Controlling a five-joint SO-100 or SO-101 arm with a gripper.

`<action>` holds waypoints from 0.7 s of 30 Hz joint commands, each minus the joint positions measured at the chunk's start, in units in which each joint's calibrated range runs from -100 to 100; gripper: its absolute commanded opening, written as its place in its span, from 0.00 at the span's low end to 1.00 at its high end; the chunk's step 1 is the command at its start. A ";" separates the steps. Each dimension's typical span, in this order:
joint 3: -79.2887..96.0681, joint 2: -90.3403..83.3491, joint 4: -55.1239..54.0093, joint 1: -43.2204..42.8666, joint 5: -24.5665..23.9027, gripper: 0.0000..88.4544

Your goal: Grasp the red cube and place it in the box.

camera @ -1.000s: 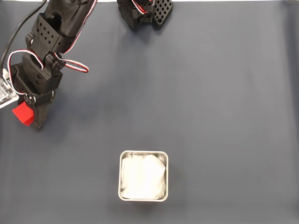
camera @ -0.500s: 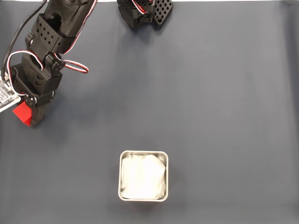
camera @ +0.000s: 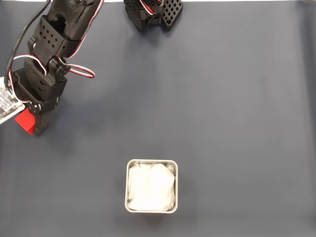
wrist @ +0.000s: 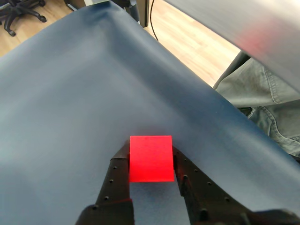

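The red cube (wrist: 150, 158) sits pinched between my two black fingers in the wrist view, raised off the dark blue cloth. In the fixed view the cube (camera: 23, 121) peeks out at the left of my gripper (camera: 30, 123), which is shut on it near the table's left edge. The box (camera: 151, 185), a grey-rimmed square with white lining, stands low in the middle of the fixed view, far to the right of and below the gripper.
A dark blue cloth (camera: 222, 108) covers the table. The arm's black base (camera: 152, 12) stands at the top centre. In the wrist view a person's grey-trousered leg (wrist: 262, 98) and a wooden floor (wrist: 197, 37) lie beyond the cloth's edge.
The gripper with the cube has stayed in about the same place in the fixed view.
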 commanded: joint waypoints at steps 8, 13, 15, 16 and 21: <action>-1.06 -12.12 4.47 -4.00 1.22 0.14; -0.43 -15.59 6.52 -5.77 1.37 0.14; -0.43 -16.71 7.26 -6.41 1.42 0.14; -0.43 -17.32 7.58 -6.70 1.42 0.14; -0.43 -19.83 8.65 -8.33 1.51 0.14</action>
